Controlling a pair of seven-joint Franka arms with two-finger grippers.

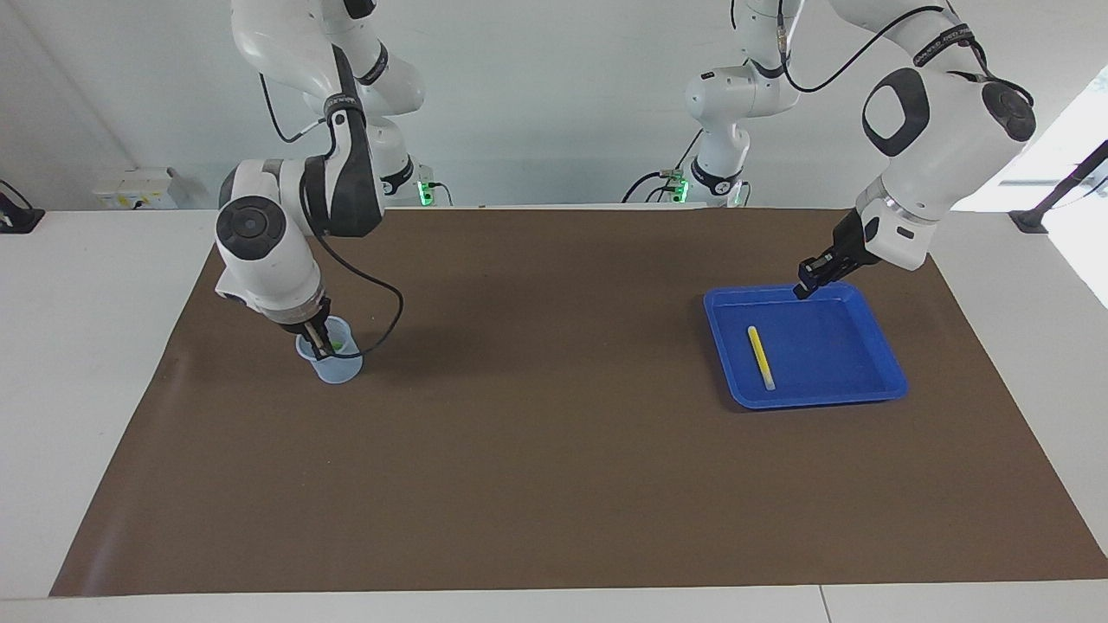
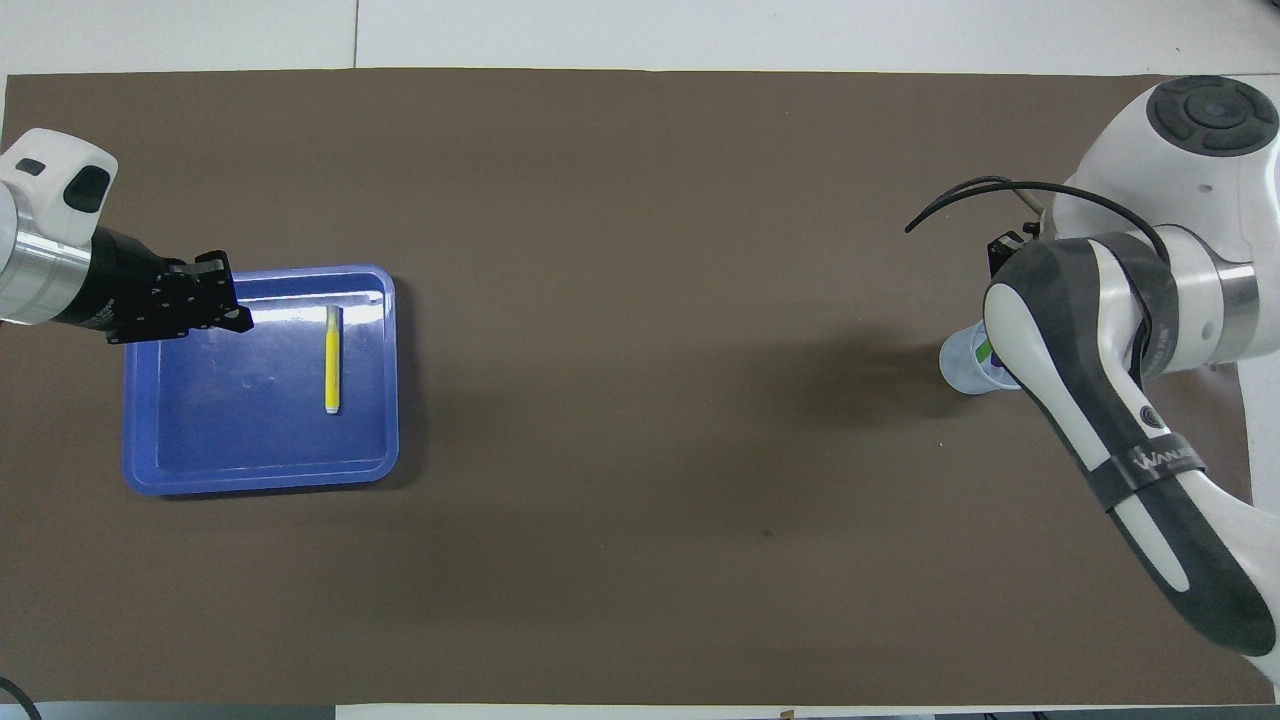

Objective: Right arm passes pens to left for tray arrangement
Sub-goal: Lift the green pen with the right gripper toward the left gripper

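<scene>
The blue tray (image 1: 874, 381) lies toward the left arm's end of the table. A yellow pen (image 1: 761, 356) rests flat in it, also seen from overhead as the yellow pen (image 2: 333, 360) in the tray (image 2: 160, 470). My left gripper (image 1: 803, 292) hangs shut and empty over the tray's half farther from the robots, apart from the pen. My right gripper (image 1: 318, 344) reaches down into a translucent cup (image 1: 333, 368), shut on the green pen (image 1: 334, 347). From overhead the cup (image 2: 958, 365) shows green and purple pen ends (image 2: 990, 358), and the arm hides the right gripper.
A brown mat (image 1: 554, 450) covers the table between cup and tray. The right arm's black cable (image 1: 389, 320) loops down beside the cup. White table shows around the mat's edges.
</scene>
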